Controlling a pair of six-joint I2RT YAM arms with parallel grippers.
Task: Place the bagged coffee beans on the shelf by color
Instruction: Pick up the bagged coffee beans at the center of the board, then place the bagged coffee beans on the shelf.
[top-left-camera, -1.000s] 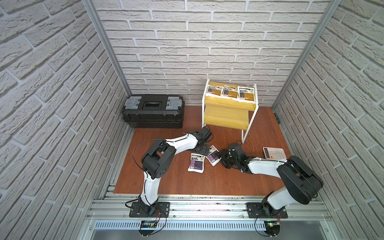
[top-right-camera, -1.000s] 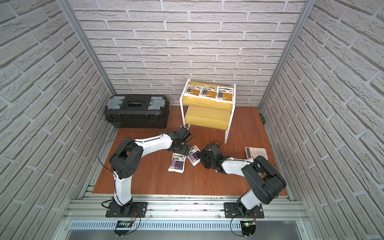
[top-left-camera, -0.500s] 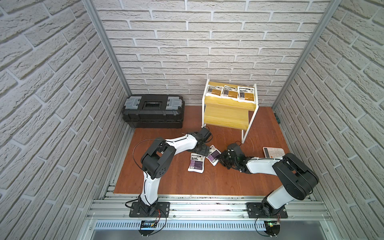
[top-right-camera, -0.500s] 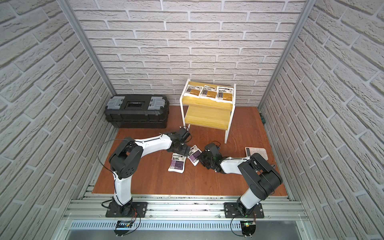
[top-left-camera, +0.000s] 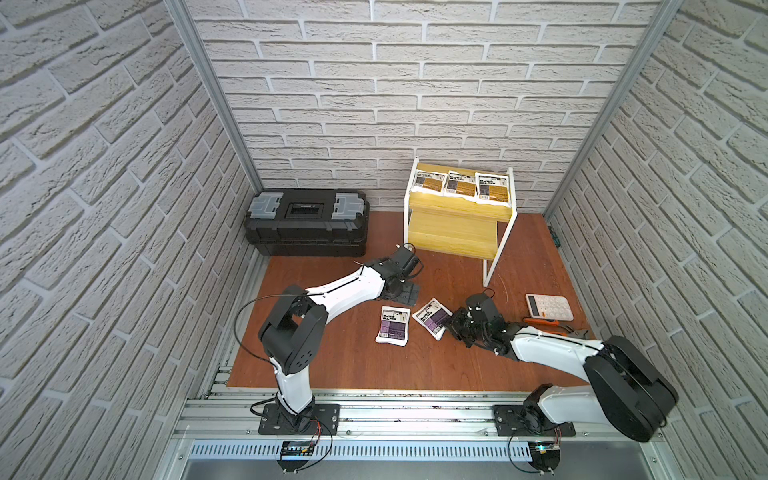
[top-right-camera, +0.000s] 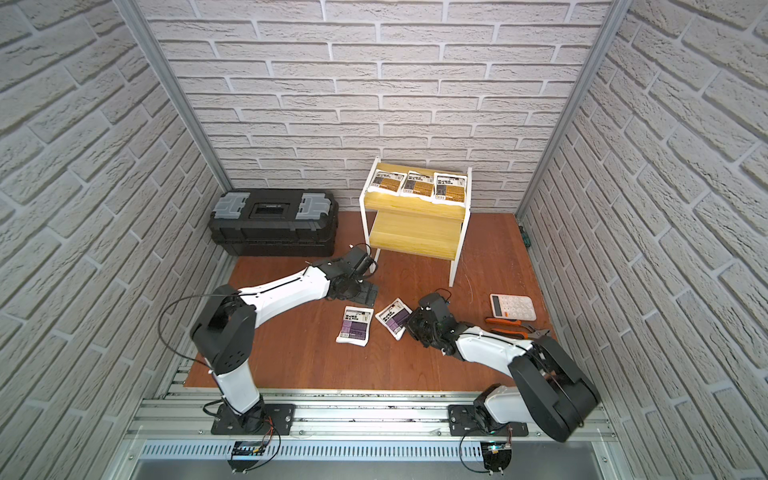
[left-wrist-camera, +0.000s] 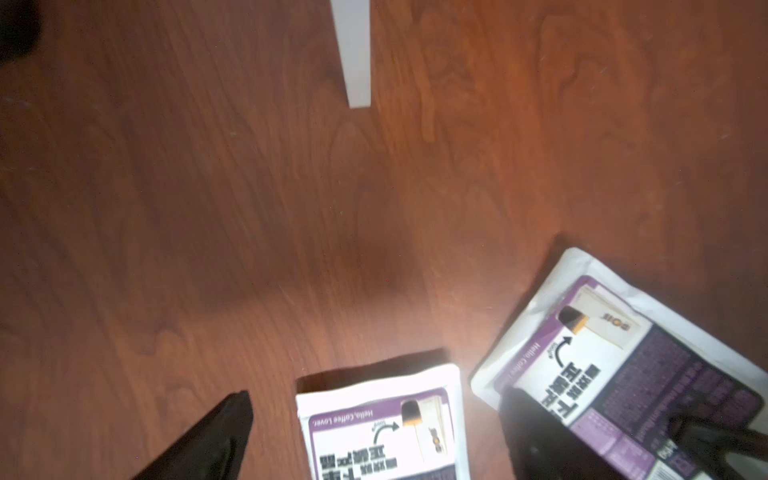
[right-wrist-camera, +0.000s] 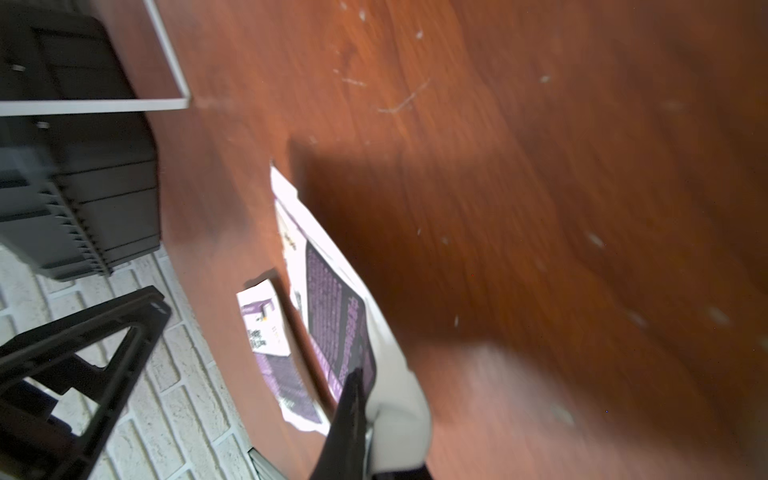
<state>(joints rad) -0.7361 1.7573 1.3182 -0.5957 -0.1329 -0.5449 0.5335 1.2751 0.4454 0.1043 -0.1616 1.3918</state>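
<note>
Coffee bean bags are split between two places. You will find the three yellow bags (top-left-camera: 459, 185) lying side by side on the upper board of the shelf (top-left-camera: 453, 232), which stands against the back wall. The two purple ones lie on the table (top-left-camera: 332, 353) in front of the shelf, just beside each other. The straight purple bag (top-left-camera: 392, 325) is toward the left arm and the angled purple bag (top-left-camera: 432, 318) toward the right arm.

Right gripper (top-left-camera: 451, 326): clenched on the edge of the angled purple bag nearest the right arm. In the right wrist view you see one dark finger (right-wrist-camera: 351, 419) against the bag's printed face. You cannot tell from any view whether that edge is off the table.

Left gripper (top-left-camera: 407, 293): released, jaws wide apart, grasping nothing. It sits low over the table between the shelf's front leg and the straight purple bag.

Note the black toolbox (top-left-camera: 305, 222) left of the shelf. The white calculator (top-left-camera: 548, 307) and orange-handled pliers (top-left-camera: 552, 328) lie beyond the right gripper, well apart from the bags.
</note>
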